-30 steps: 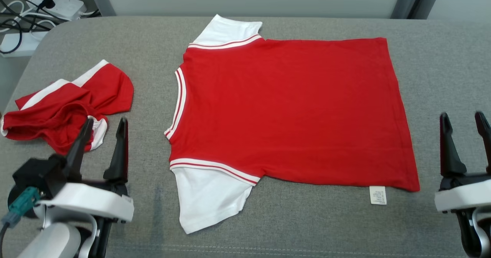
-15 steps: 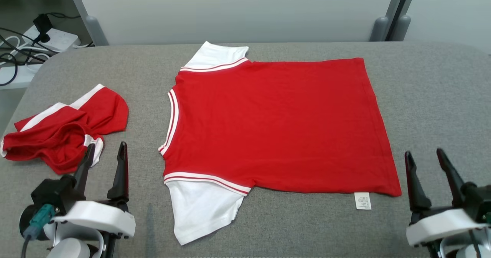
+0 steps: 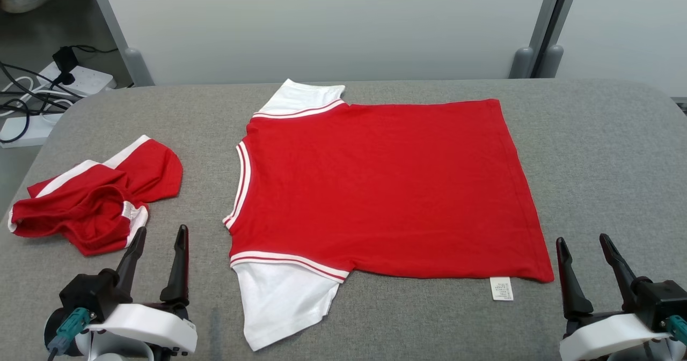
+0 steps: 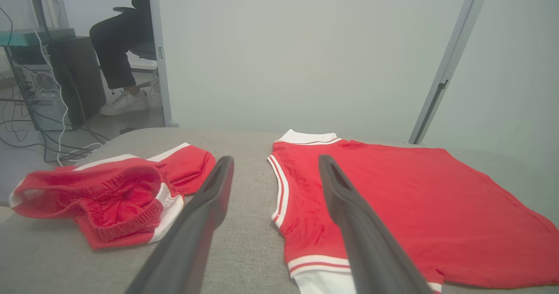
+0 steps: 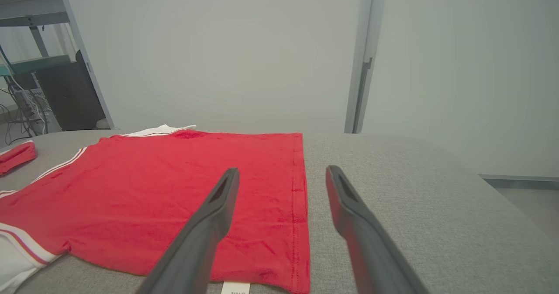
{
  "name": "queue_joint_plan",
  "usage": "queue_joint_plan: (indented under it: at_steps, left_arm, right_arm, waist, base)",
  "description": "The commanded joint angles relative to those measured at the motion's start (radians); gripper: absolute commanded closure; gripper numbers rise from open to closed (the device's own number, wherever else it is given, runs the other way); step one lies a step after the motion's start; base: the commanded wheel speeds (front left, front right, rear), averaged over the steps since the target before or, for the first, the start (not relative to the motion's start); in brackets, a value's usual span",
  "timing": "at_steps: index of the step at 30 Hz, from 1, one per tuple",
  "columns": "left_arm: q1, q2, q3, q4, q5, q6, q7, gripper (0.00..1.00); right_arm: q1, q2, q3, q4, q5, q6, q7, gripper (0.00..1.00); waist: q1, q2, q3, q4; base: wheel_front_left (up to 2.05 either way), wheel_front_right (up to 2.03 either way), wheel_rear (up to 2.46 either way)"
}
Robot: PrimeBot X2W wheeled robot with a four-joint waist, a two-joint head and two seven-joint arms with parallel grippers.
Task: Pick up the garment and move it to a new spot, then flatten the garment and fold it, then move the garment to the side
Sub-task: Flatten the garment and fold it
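**Red T-shirt spread flat, both grippers empty**

We see a grey fabric-covered table [image 3: 601, 152] running across the whole head view, with a pale wall panel behind it.

On the middle of the table lies the red T-shirt [image 3: 386, 189], spread flat and nearly free of wrinkles. Its neckline [image 3: 240, 184], trimmed with red and white stripes, points toward the robot's left, and its straight hem lies toward the right. The body is plain bright red. Both short sleeves are white and join the body at a red-and-white striped band. One sleeve [image 3: 298, 97] reaches toward the far edge of the table. The other sleeve [image 3: 284, 304] reaches toward the near edge and is a little rumpled at its end.

To the left of the shirt, and apart from it, we find a crumpled pair of red shorts [image 3: 96, 200] with white side stripes, bunched in a loose heap with the waistband gaping.

The left gripper [image 3: 162, 230] hangs at the lower left, just in front of the shorts. Its two dark fingers are spread wide with nothing between them. The right gripper [image 3: 582, 238] sits at the lower right, just beyond the shirt's near hem corner, jaws equally wide apart and empty. Neither touches the cloth.

A small white care label [image 3: 501, 288] sticks out from under the hem at that near right corner.
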Motion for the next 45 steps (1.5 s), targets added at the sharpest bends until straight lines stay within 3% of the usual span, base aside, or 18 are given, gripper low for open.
queue_joint_plan:
  at_steps: [1, 15, 25, 35, 45]
  left_arm:
    - [-0.026, 0.016, 0.046, -0.023, 0.017, -0.005, -0.013, 0.0]
    - [-0.008, -0.073, 0.154, -0.029, 0.126, -0.078, -0.013, 0.0]
    - [-0.009, -0.111, 0.163, 0.028, 0.14, -0.114, -0.003, 0.0]
    - [-0.005, -0.116, 0.053, 0.118, -0.018, -0.146, 0.3, 0.0]
    - [0.009, -0.089, 0.016, 0.098, -0.099, -0.148, 0.476, 0.0]
  right_arm:
    - [-0.017, -0.012, 0.02, -0.018, -0.005, 0.0, -0.014, 0.0]
    - [-0.016, -0.005, 0.008, -0.021, -0.004, 0.0, -0.014, 0.0]
    - [-0.009, -0.002, -0.005, -0.024, 0.0, 0.0, -0.014, 0.0]
    - [-0.03, -0.037, 0.015, 0.137, 0.07, 0.0, 0.04, 0.0]
    - [-0.149, -0.091, 0.078, 0.287, 0.092, 0.0, 0.131, 0.0]
  waist:
    - [0.0, 0.0, 0.0, 0.0]
    - [0.0, 0.0, 0.005, 0.012]
    - [0.0, 0.0, 0.004, 0.021]
    - [0.0, 0.0, 0.014, 0.029]
    - [0.0, 0.0, 0.084, 0.012]
  base:
    - [0.0, 0.0, 0.0]
    - [0.0, 0.0, 0.0]
    - [0.0, 0.0, 0.0]
    - [0.0, 0.0, 0.0]
    - [0.0, 0.0, 0.0]
